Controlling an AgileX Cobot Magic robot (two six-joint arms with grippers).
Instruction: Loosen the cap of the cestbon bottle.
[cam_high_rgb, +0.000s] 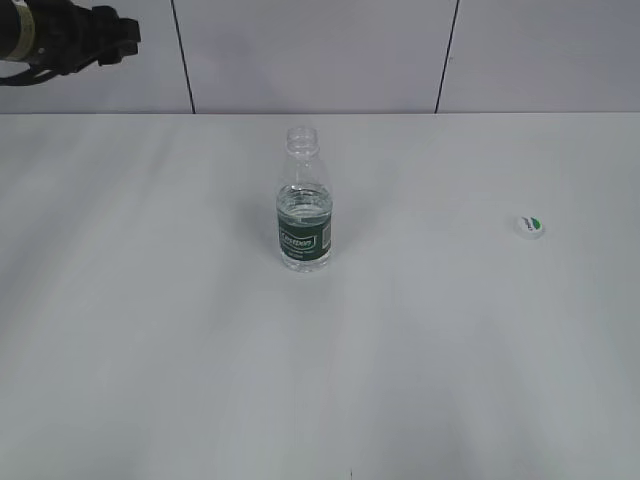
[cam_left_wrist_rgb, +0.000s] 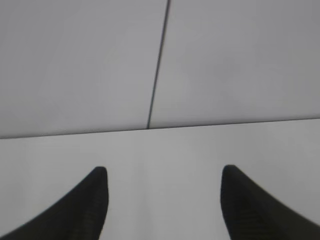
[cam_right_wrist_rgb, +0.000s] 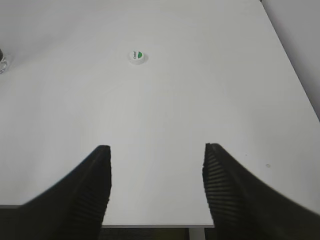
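The cestbon bottle (cam_high_rgb: 304, 205) stands upright mid-table, clear with a dark green label and a bare open neck. Its edge shows at the far left of the right wrist view (cam_right_wrist_rgb: 3, 61). The cap (cam_high_rgb: 529, 226), white with a green mark, lies flat on the table far to the bottle's right; it also shows in the right wrist view (cam_right_wrist_rgb: 137, 57). My left gripper (cam_left_wrist_rgb: 164, 172) is open and empty, raised at the far left near the wall (cam_high_rgb: 110, 40). My right gripper (cam_right_wrist_rgb: 156, 150) is open and empty over the table's edge, well short of the cap, and is outside the exterior view.
The white table (cam_high_rgb: 150, 330) meets a grey panelled wall (cam_high_rgb: 320, 50) at the back. The table's edge and a leg below it show in the right wrist view (cam_right_wrist_rgb: 200, 226).
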